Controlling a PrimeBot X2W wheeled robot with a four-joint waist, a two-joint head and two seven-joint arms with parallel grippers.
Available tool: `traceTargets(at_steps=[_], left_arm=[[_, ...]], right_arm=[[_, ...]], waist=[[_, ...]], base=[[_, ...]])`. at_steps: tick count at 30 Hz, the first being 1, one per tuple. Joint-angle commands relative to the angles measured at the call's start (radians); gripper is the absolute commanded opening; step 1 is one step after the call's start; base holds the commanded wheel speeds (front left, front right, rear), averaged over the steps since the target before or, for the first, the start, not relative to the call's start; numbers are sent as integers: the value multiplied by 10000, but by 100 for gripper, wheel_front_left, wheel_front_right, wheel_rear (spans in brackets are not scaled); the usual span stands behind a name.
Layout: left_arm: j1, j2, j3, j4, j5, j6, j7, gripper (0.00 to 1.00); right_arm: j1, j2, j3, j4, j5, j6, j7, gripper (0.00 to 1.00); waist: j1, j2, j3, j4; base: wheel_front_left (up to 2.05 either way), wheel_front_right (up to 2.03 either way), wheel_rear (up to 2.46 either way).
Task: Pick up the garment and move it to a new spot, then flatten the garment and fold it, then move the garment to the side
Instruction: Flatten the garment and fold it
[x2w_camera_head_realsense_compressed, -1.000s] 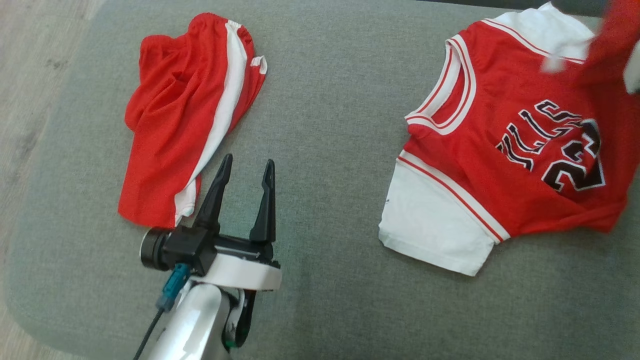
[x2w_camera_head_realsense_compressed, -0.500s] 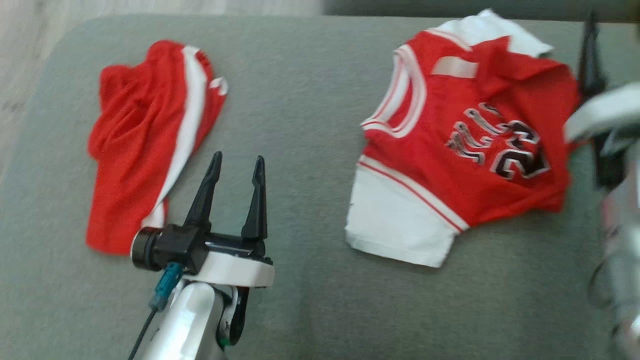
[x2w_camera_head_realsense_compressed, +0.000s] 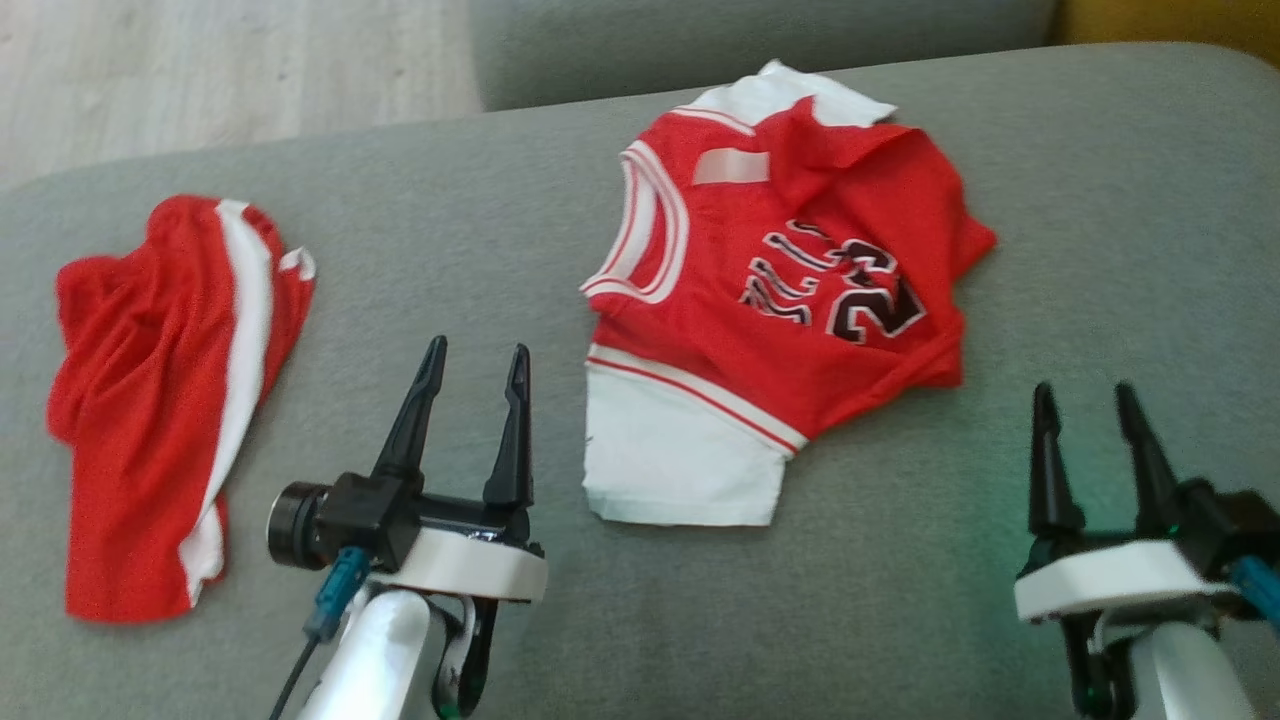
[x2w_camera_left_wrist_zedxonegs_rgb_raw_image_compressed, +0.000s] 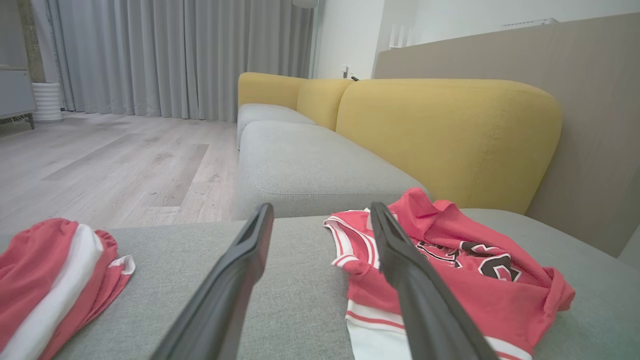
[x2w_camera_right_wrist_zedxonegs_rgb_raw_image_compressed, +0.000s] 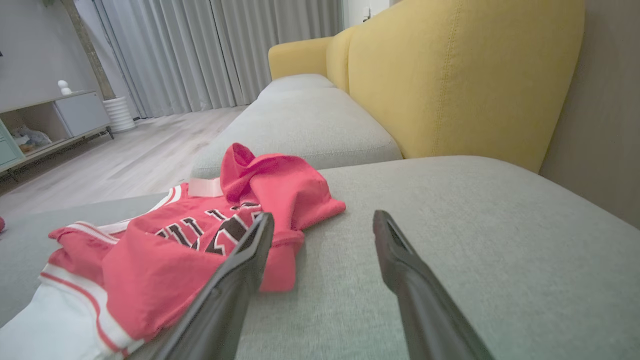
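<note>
Left gripper (x2w_camera_head_realsense_compressed: 478, 345): jaws spread wide, nothing between them, fingers pointing away from the robot, low over bare grey seat cushion (x2w_camera_head_realsense_compressed: 450, 260). Right gripper (x2w_camera_head_realsense_compressed: 1083, 388): also spread wide and empty, over the same cushion at lower right, clear of any fabric.

Red jersey (x2w_camera_head_realsense_compressed: 790, 300): on the cushion, farther out than both grippers and between them, touching neither. Collar faces the robot's left. One white sleeve lies at the near edge and another white sleeve pokes out at the far edge. The black-and-white chest print faces up, partly creased. A pale label patch sits near the collar. The side toward the robot's right is bunched, with the hem turned over; in the right wrist view a fold stands up off the cushion. Not flat, not folded.

Red shorts (x2w_camera_head_realsense_compressed: 150, 400) with a white side stripe: crumpled at the far left of the cushion, left of the left gripper, well apart from the jersey.

Further out there is a second grey cushion (x2w_camera_left_wrist_zedxonegs_rgb_raw_image_compressed: 300, 160), yellow backrests (x2w_camera_left_wrist_zedxonegs_rgb_raw_image_compressed: 450, 130), a pale wood floor (x2w_camera_head_realsense_compressed: 230, 70) and grey curtains (x2w_camera_left_wrist_zedxonegs_rgb_raw_image_compressed: 175, 55).
</note>
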Motion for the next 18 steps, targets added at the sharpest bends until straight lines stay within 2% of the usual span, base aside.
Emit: traceTargets(at_steps=[1, 8, 12, 18], left_arm=[[-108, 37, 326, -210, 156, -30, -51, 100], [-566, 37, 118, 632, 585, -287, -51, 100], [-1336, 55, -129, 2100, 867, -368, 91, 100], [-2623, 49, -176, 3856, 717, -459, 616, 100]], right_arm=[[-222, 15, 375, -517, 167, -7, -105, 100], [-160, 18, 475, -767, 457, -7, -106, 100], [-136, 19, 525, -721, 552, -7, -106, 100], [-245, 19, 705, -692, 672, -7, -106, 100]], waist=[[2, 0, -133, -309], [2, 0, -53, -823], [2, 0, 172, -1075], [2, 0, 651, -1495]], base=[[0, 0, 0], [0, 0, 0], [0, 0, 0], [0, 0, 0]])
